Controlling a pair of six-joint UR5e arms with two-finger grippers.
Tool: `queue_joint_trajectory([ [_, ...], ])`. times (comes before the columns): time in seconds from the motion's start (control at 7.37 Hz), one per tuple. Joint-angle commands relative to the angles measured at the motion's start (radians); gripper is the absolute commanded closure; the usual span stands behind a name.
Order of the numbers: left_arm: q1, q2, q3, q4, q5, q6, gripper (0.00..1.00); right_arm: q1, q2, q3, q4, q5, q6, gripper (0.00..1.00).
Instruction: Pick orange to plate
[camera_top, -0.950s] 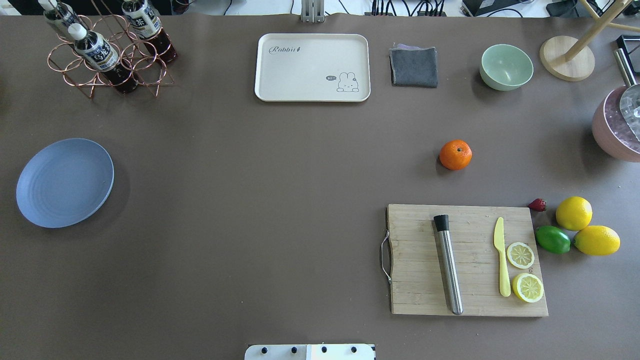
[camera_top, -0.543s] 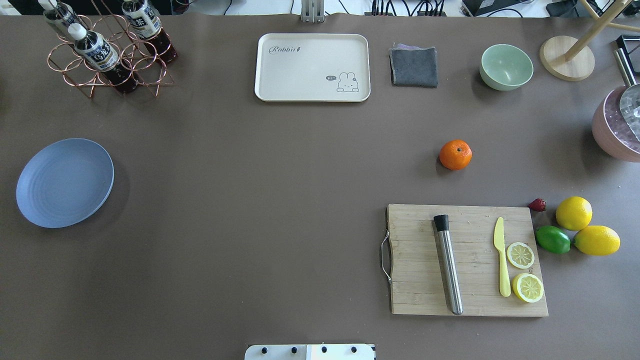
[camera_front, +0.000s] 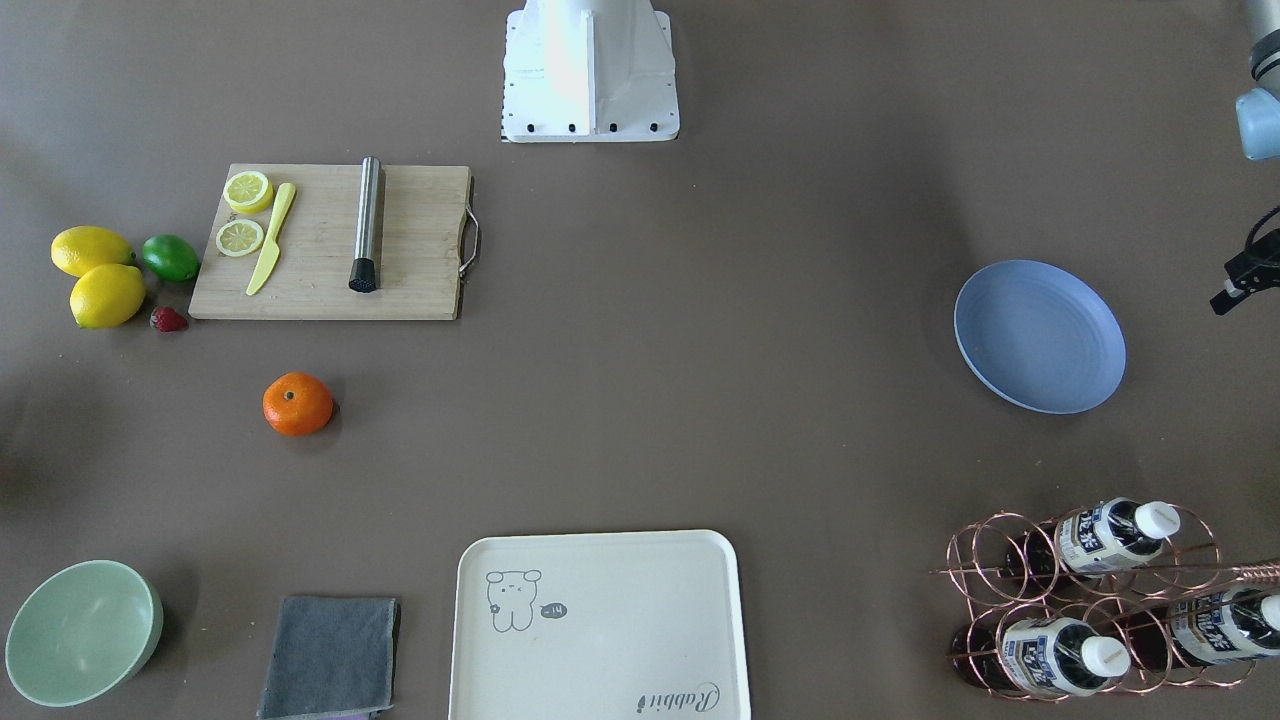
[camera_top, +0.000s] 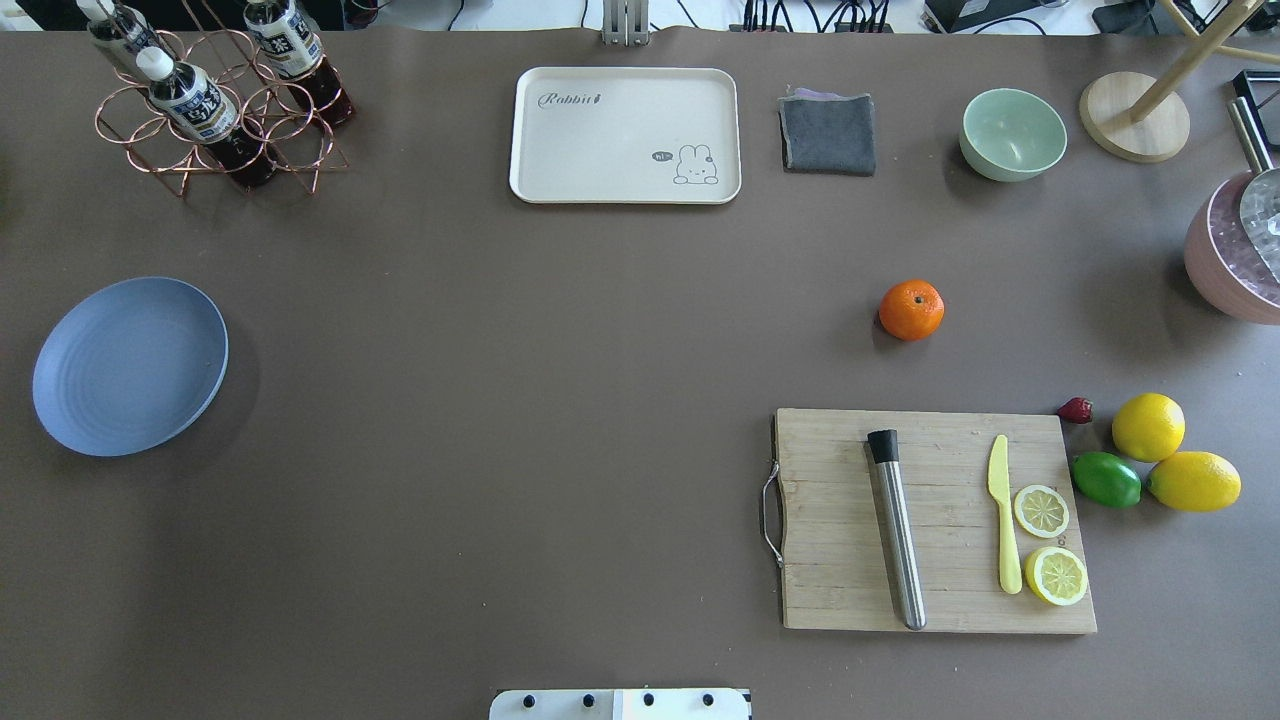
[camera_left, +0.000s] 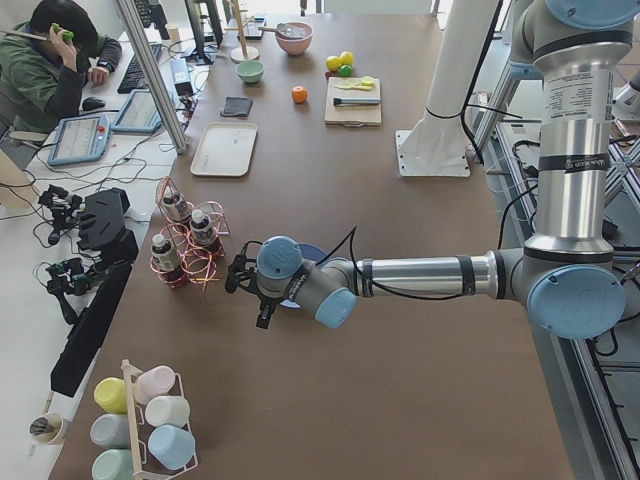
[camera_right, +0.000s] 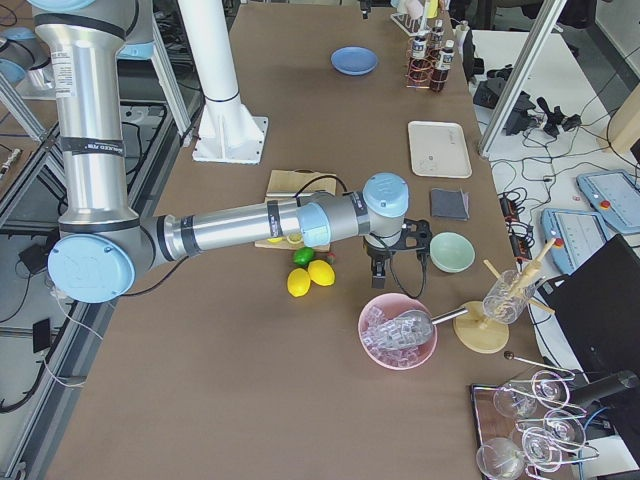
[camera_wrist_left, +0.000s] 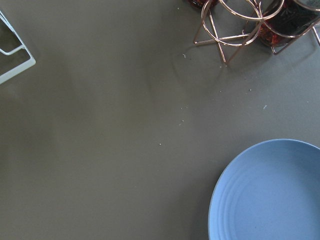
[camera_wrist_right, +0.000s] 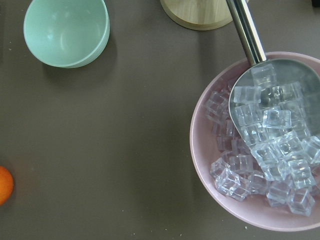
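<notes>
The orange (camera_top: 911, 309) lies alone on the brown table right of centre, above the cutting board; it also shows in the front view (camera_front: 297, 403) and at the left edge of the right wrist view (camera_wrist_right: 4, 185). The light-blue plate (camera_top: 130, 366) rests at the far left with nothing on it (camera_front: 1039, 336) (camera_wrist_left: 270, 195). My left gripper (camera_left: 248, 295) hovers beside the plate, outside the overhead view. My right gripper (camera_right: 380, 275) hangs between the lemons and the pink ice bowl, well right of the orange. Both grippers are open.
A cutting board (camera_top: 935, 520) holds a steel muddler, a yellow knife and lemon slices. Lemons (camera_top: 1147, 426), a lime and a strawberry lie beside it. Along the far edge stand a bottle rack (camera_top: 215, 100), a cream tray (camera_top: 625, 135), a grey cloth, a green bowl (camera_top: 1012, 133) and the ice bowl (camera_wrist_right: 260, 145).
</notes>
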Motion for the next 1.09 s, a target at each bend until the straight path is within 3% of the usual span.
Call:
queue_joint_trajectory([
  [0.0,0.072,0.000,0.054,-0.106,0.007,-0.083,0.02,-0.037,0.016,0.001,0.039,-0.008,0.087,0.00],
  [0.54,0.201,-0.011,0.105,-0.188,0.104,-0.089,0.02,-0.079,0.031,0.003,0.074,-0.028,0.162,0.00],
  [0.95,0.250,-0.018,0.125,-0.188,0.104,-0.087,0.02,-0.108,0.044,0.001,0.117,-0.051,0.230,0.00],
])
